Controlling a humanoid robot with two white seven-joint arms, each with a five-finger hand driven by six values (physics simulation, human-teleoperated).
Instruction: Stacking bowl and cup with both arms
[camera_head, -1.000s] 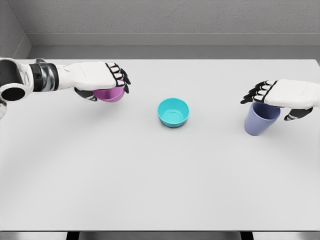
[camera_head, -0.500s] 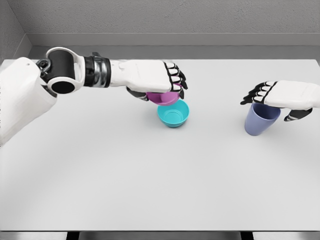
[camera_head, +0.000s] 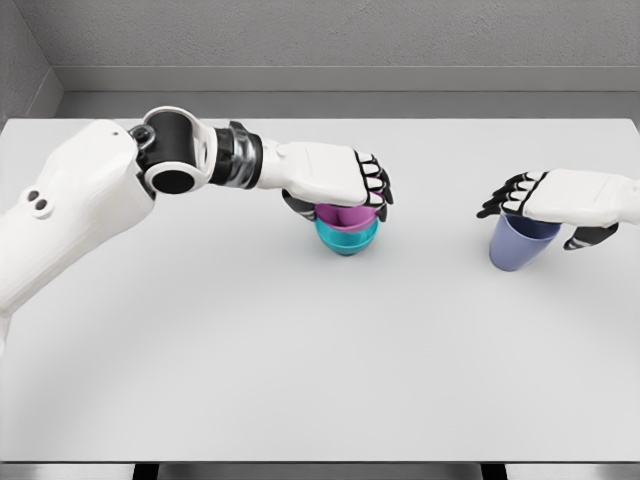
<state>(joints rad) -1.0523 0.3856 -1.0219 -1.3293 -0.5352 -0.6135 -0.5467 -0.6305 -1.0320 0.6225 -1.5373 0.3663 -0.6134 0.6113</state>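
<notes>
**Purple bowl now held just over the teal one**

Since half a second back, the left hand has carried the purple bowl the last bit over and down, so it now hangs just over the teal bowl near the middle of the white table. A second ago that bowl was way off at the left side of the table.

Starting at the fingers: the left hand's dark fingertips curl over the right rim of the purple bowl, thumb tucked on the near-left side, so it's gripping the bowl from above. The palm covers most of the bowl, so you can't see inside it, and only a strip of purple shows under the hand. Of the teal bowl just the lower half peeks out. The purple one isn't seated yet but hovering a hair above.

Over on the right, the right hand is wrapped over the top of the blue-purple cup, fingers draped across its rim, thumb down the right side. The cup stands upright on the table, its mouth hidden by the hand. It hasn't budged. The right forearm is cut off by the picture's edge.
</notes>
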